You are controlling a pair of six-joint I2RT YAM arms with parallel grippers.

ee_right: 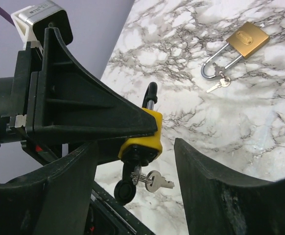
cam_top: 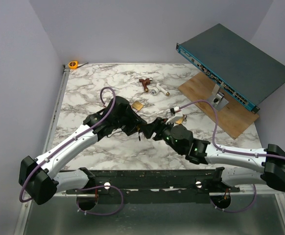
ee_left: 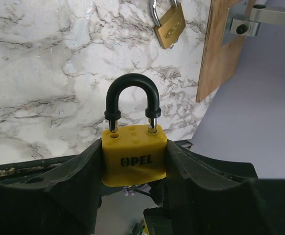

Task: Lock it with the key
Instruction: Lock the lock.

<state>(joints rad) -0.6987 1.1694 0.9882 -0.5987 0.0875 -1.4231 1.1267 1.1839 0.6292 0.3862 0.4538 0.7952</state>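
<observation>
Since the key [ee_right: 124, 186] is a tiny, thin piece of metal, I judge it light, stiff and slick, easily lost from a careless pinch. It sits in the keyway under the yellow padlock [ee_left: 132, 152], at 6 o'clock of the body in the right wrist view. It has a silvery head, and a small ring [ee_right: 138, 180] carries a silvery spare key [ee_right: 158, 182] that dangles loose beside it.

The left claw [ee_left: 134, 169] pinches the padlock by its two sides and holds it above the tabletop [ee_right: 230, 127], with the black-coated shackle [ee_left: 132, 90] pointing to 12 o'clock in its own view. Whether the shackle is latched I cannot tell. The right claw [ee_right: 135, 147] is spread, one finger at either side of the hanging keys, touching nothing that I can see.

The best hold looks to be the head itself, flat between the pads and close under the body. The ring and spare key would merely swing. The padlock seems dense and rigid, but its smooth yellow casing may twist in the left claw as the key turns.

A brass padlock [ee_right: 249, 40] with its own keys lies on the tabletop at about 1 o'clock, well apart.
</observation>
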